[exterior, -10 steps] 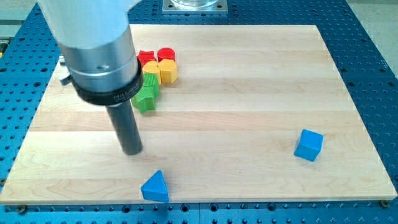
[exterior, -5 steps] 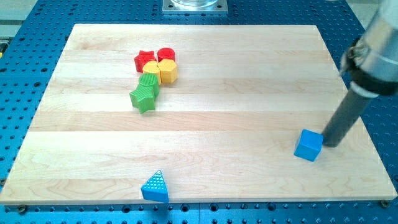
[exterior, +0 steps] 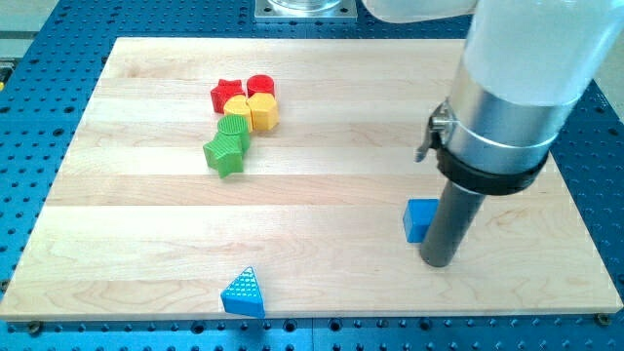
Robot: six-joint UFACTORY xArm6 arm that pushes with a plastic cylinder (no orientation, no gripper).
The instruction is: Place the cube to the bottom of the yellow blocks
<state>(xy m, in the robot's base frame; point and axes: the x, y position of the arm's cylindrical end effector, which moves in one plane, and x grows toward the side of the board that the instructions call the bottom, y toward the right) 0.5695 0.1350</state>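
My tip [exterior: 438, 261], a bare rod with no end effector to open or close, touches the blue cube's [exterior: 419, 219] right side, far right of the yellow blocks [exterior: 256, 111] on the tabletop [exterior: 322, 263].

Looks like a robotics lab bench. Pale wooden board [exterior: 322, 107] laid flat on a blue metal breadboard [exterior: 39, 88] drilled with a regular grid of holes, the kind used for optical or test rigs. Grey metal mounting plate [exterior: 304, 8] bolted on at the view's top edge. Thick white and silver robot arm [exterior: 517, 88] reaching down over the board, ending in a dark rod. Small plastic shape blocks in bright colours, such as a blue triangular block [exterior: 244, 292], scattered as test pieces
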